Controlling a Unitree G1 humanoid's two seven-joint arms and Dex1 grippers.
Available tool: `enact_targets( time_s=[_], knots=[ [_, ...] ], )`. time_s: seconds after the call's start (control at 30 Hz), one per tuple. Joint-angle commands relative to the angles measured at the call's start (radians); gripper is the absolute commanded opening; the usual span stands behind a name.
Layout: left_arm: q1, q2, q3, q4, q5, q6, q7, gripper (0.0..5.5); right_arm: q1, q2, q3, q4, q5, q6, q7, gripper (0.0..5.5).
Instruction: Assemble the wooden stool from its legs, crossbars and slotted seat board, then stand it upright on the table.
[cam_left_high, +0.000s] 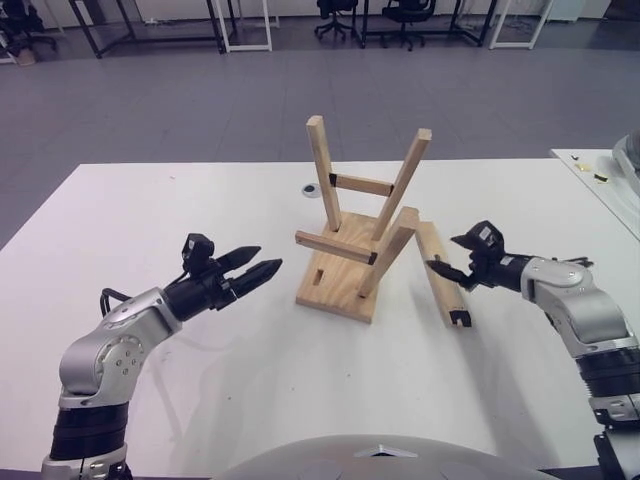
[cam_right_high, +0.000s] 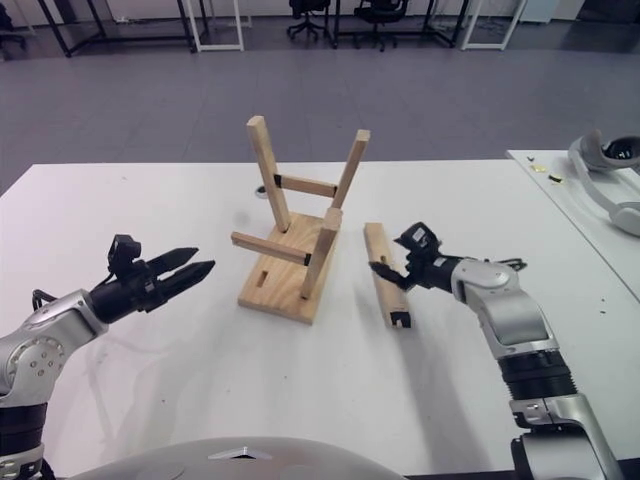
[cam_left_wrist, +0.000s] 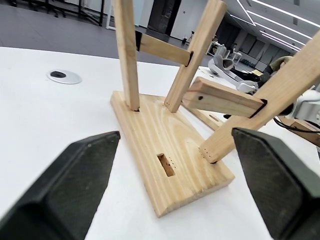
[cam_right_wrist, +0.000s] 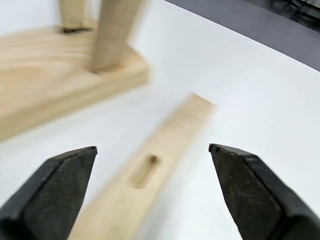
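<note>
Pale wood seat board (cam_left_high: 335, 290) lies flat on the white table (cam_left_high: 150, 210) at frame centre, its long axis running from lower centre upward and leaning slightly right. Two square-section legs, the left one (cam_left_high: 323, 170) and the right one (cam_left_high: 407, 175), rise from its upper end and splay apart, joined by a crossbar (cam_left_high: 365, 185). A third leg (cam_left_high: 388, 255) leans from the lower right corner, carrying a second crossbar (cam_left_high: 330, 247) that projects left. One rectangular slot (cam_left_wrist: 165, 165) at the lower left stands unfilled. A loose leg (cam_left_high: 452, 300) lies flat just right of the board, angled to it, its far end leaning left. The left gripper (cam_left_high: 252, 265), released, points at the board's left edge across bare tabletop. The right gripper (cam_left_high: 450, 256), jaws spread, hovers over the loose leg. Smooth table surface extends left and below.
</note>
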Motion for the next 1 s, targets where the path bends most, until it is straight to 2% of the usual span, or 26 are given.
enact_targets(
  time_s=[0.03,0.17,0.3,0.47,0.67,0.7,0.87,1.0],
  knots=[
    [-0.002,0.001,0.002,-0.006,0.020,-0.005,0.024,4.12,0.009,0.098,0.014,0.013,-0.068,0.102,-0.155,4.19],
    [-0.014,0.005,-0.005,-0.004,0.016,0.000,0.028,4.12,0.034,0.159,0.018,-0.035,-0.056,0.192,-0.180,4.19],
    [-0.005,0.003,-0.007,-0.007,0.018,-0.003,0.032,4.12,0.001,0.150,-0.011,-0.025,-0.057,0.235,-0.179,4.19],
    [-0.007,-0.002,-0.008,-0.010,0.020,-0.007,0.043,4.12,0.025,0.109,0.021,-0.005,-0.105,0.239,-0.163,3.39],
    [-0.019,-0.001,0.003,-0.001,0.027,-0.013,0.069,4.12,0.025,0.111,-0.012,-0.010,-0.084,0.168,-0.110,2.37],
    [-0.031,0.005,0.009,0.009,0.030,-0.013,0.072,4.12,0.017,0.117,-0.028,-0.001,-0.079,0.154,-0.112,2.16],
    [-0.162,0.087,0.061,0.094,0.037,-0.006,0.047,4.12,-0.053,0.152,-0.156,0.056,-0.052,0.098,-0.179,2.14],
    [-0.435,0.140,0.139,0.143,-0.096,0.067,0.040,4.12,-0.235,0.163,-0.374,0.025,0.129,0.014,-0.175,2.14]
  ],
)
